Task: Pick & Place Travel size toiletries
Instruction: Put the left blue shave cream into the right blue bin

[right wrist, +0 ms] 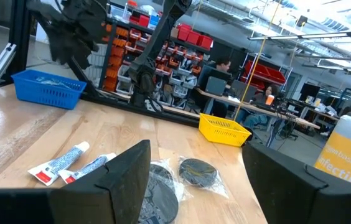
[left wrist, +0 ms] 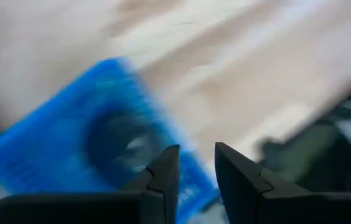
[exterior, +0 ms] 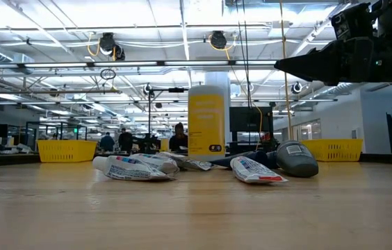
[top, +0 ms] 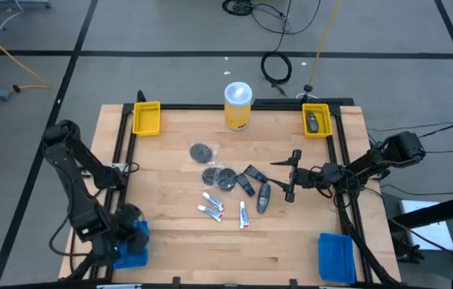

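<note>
Left gripper (left wrist: 191, 180): nearest our lens, our fingers stand narrowly parted above the blue basket (left wrist: 70, 149), holding nothing we can see; a dark disc-like item seems to lie inside, probably just let go.
Right gripper (top: 289, 175): our fingers spread wide and empty, just beside the pile, held still and level above the table.
Toiletries: white tubes (top: 213, 209), wrapped discs (top: 220, 177) and a grey piece (top: 264, 197) lie clustered mid-table.
Yellow bin (top: 316, 120): far corner, holding one dark piece.
</note>
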Action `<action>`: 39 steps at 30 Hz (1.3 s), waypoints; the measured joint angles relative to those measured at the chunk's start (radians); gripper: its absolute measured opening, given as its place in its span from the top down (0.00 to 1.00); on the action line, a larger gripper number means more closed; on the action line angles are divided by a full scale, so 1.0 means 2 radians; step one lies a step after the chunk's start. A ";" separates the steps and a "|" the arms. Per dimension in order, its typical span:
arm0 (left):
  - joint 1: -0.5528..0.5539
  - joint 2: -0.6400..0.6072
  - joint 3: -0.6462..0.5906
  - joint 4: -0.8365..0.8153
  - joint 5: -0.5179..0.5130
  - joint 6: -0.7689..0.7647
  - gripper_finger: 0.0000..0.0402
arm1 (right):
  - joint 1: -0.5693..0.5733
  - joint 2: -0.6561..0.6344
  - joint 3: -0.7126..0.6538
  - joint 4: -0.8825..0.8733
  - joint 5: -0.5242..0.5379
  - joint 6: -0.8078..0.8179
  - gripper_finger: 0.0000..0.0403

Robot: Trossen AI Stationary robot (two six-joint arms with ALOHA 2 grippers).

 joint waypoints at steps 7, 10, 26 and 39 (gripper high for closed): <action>0.039 0.017 -0.027 0.018 0.018 0.072 0.93 | 0.000 0.000 0.000 0.000 0.000 0.003 0.38; 0.041 0.019 -0.059 0.051 0.074 0.060 0.99 | 0.000 0.000 0.000 0.000 0.000 0.002 0.38; 0.032 0.019 -0.130 0.176 0.186 -0.001 0.97 | 0.000 0.000 0.000 0.000 0.000 0.000 0.38; 0.057 0.005 -0.098 0.176 0.192 -0.003 0.99 | 0.000 0.000 0.000 0.001 0.000 0.000 0.38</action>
